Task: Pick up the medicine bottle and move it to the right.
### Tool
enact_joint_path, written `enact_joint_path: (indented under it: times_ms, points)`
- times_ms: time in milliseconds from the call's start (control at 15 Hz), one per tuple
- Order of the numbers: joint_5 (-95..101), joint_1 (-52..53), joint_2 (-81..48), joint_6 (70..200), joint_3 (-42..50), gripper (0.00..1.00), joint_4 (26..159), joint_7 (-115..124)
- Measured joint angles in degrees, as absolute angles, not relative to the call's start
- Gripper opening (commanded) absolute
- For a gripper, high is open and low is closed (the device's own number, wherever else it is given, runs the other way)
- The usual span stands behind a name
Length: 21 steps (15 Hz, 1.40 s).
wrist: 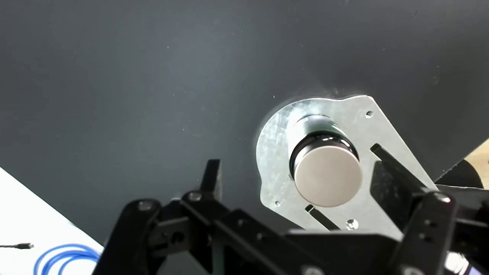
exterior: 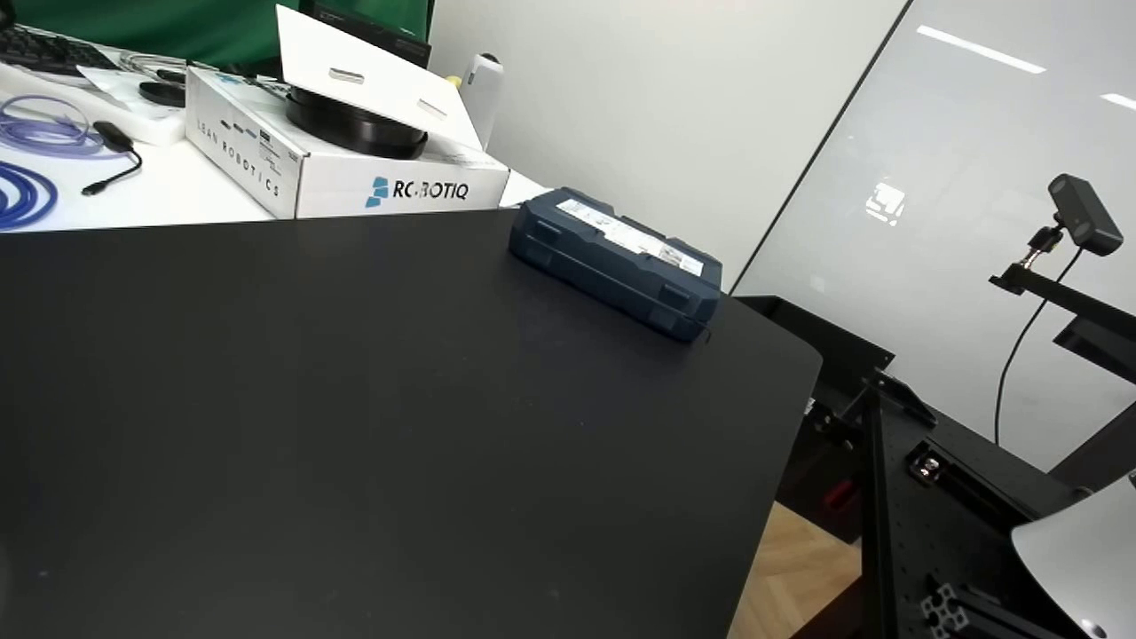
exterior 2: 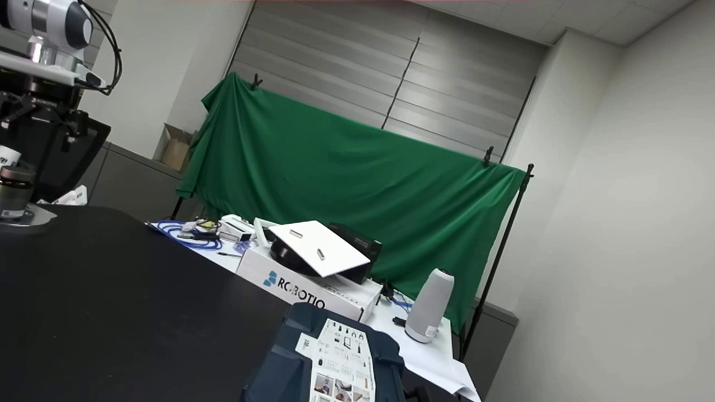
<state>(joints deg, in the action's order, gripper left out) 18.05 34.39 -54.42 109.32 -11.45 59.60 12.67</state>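
Observation:
The medicine bottle (wrist: pixel 328 175) stands upright on a flat metal plate (wrist: pixel 277 152) in the wrist view. Its flat beige lid faces the camera, with a dark neck and paler body below. In an exterior view the bottle (exterior 2: pixel 15 195) is at the far left edge, on the plate (exterior 2: pixel 43 215) at the table's edge. My gripper (wrist: pixel 298 179) is open and empty, its fingers either side of the bottle in the picture and touching nothing. In that exterior view the gripper (exterior 2: pixel 36 125) hangs above the bottle. Another exterior view does not show the bottle or gripper.
A dark blue case (exterior: pixel 621 257) lies on the black table (exterior: pixel 355 426), and shows in both exterior views (exterior 2: pixel 279 368). A white Robotiq box (exterior: pixel 399 186) stands on a white side table behind. Blue cable coils (wrist: pixel 68 256) lie at that side.

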Motion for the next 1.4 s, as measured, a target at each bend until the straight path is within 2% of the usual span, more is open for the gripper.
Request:
enact_joint_path:
  times_ms: [467, 1400]
  points:
    - [16.8, 34.7, -57.4, 109.3, -9.0, 1.0, 56.6, 10.5]
    - [11.0, 35.7, -64.2, 109.2, -9.9, 1.0, 48.9, 4.8]
